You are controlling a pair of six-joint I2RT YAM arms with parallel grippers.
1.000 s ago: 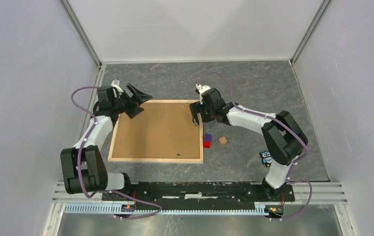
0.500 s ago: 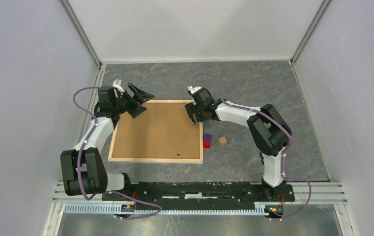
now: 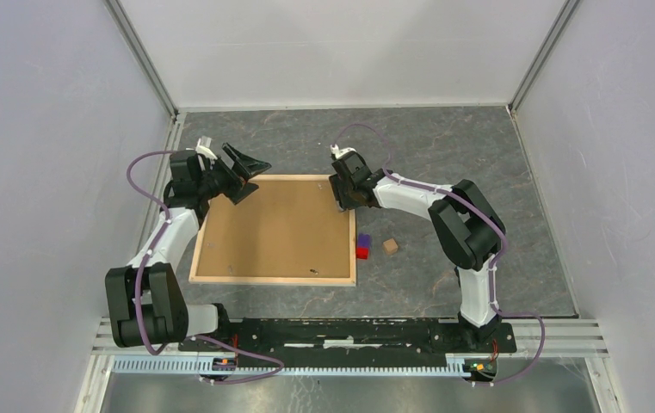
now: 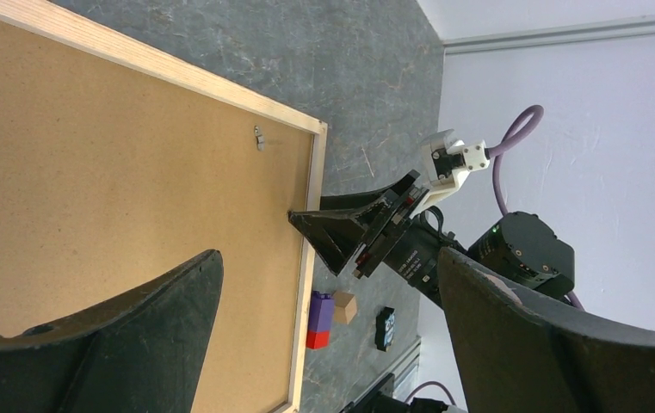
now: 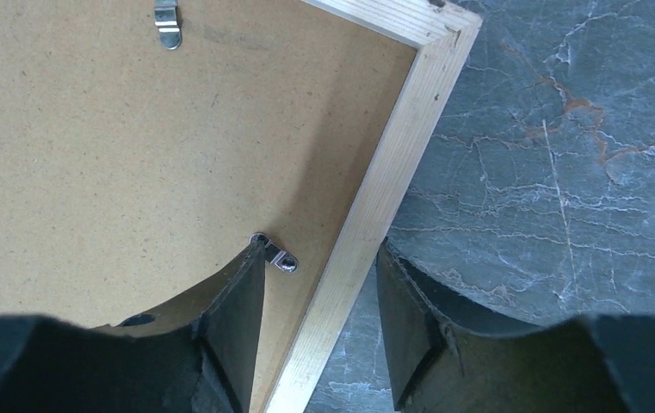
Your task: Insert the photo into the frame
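The frame lies flat with its back up, and a plain brown backing board fills it. The photo is hidden. My right gripper is down at the frame's right slat, near the far right corner. Its jaws straddle that slat, one finger over the board beside a metal clip, the other over the floor, with gaps on both sides. My left gripper hovers wide open over the far left corner and holds nothing. In the left wrist view the frame's slat runs between its fingers.
A purple-and-red block and a small wooden cube lie just right of the frame. A small black-and-blue item sits near the right arm's base. Walls close in on the left, right and back.
My right gripper has lowered over the frame's right slat, and its jaws have narrowed around it. The left gripper has hardly moved and stays wide open.
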